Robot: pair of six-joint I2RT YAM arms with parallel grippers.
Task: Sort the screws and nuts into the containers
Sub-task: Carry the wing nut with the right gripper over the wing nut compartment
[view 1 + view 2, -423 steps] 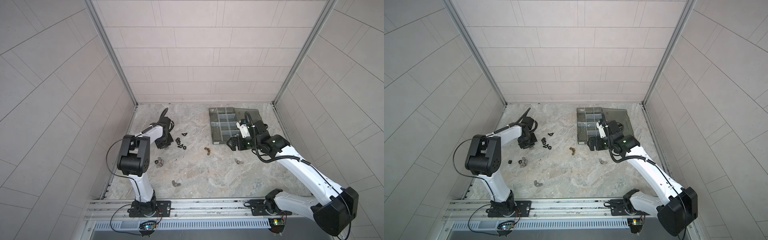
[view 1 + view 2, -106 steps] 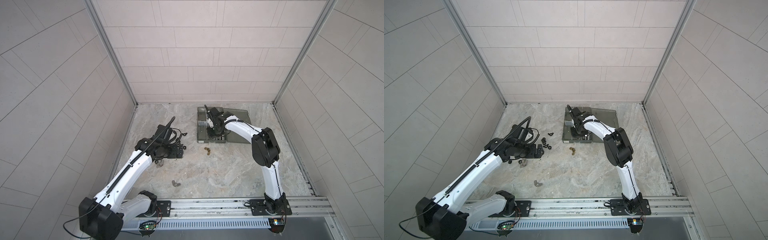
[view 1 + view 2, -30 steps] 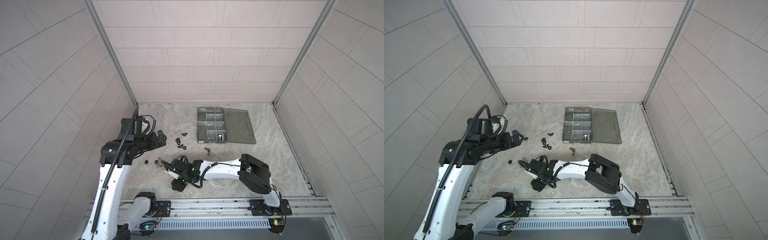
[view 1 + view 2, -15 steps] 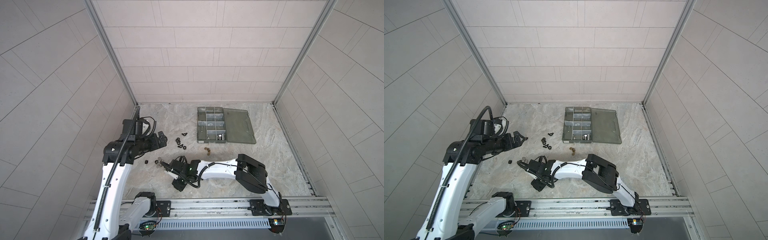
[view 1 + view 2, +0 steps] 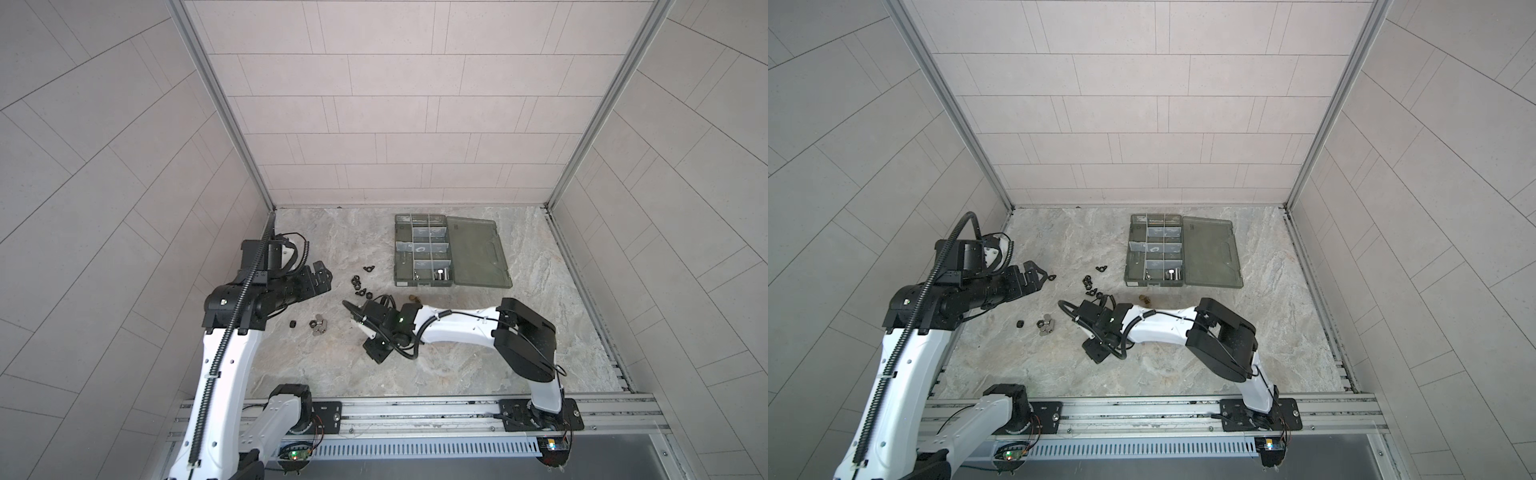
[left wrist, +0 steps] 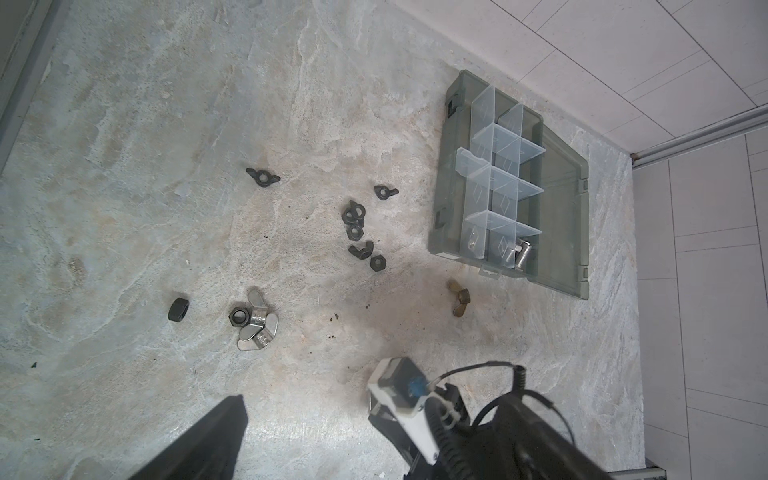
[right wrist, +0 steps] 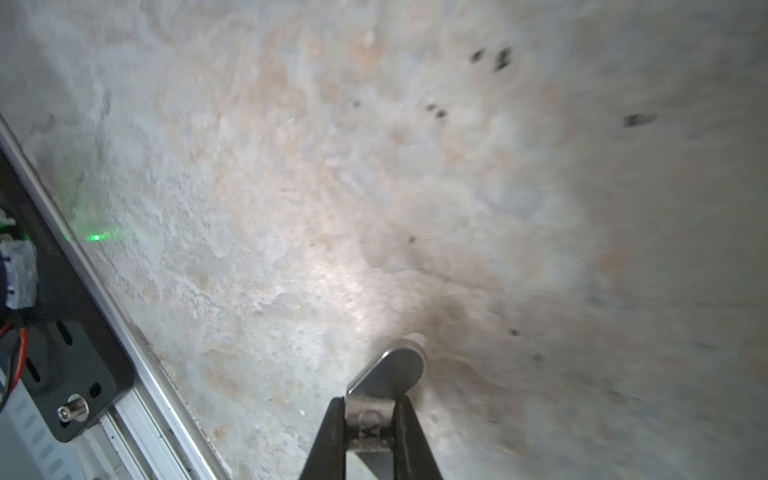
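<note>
My right fingers (image 7: 337, 419) pinch a silver wing nut (image 7: 390, 374); my left fingers (image 6: 212, 440) stand wide and hold nothing.

The pinched nut sits by its body between my two right tips, one wing sticking out past them, low over the table (image 5: 457, 374) near its front middle. The wrist view is too blurred to tell whether it touches the table. My left fingers hang above the table's left side. Loose on the table lie a cluster of black nuts (image 6: 357, 224), two single black wing nuts (image 6: 262, 176), a lone black nut (image 6: 178, 309), two silver wing nuts with a black nut touching them (image 6: 255, 324), and a brass wing nut (image 6: 458, 298) just beside the organizer box (image 5: 398, 249). The box lies far right with its lid (image 5: 478, 257) folded open. The screws (image 5: 442, 274) rest in its near corner compartment by the lid.
</note>
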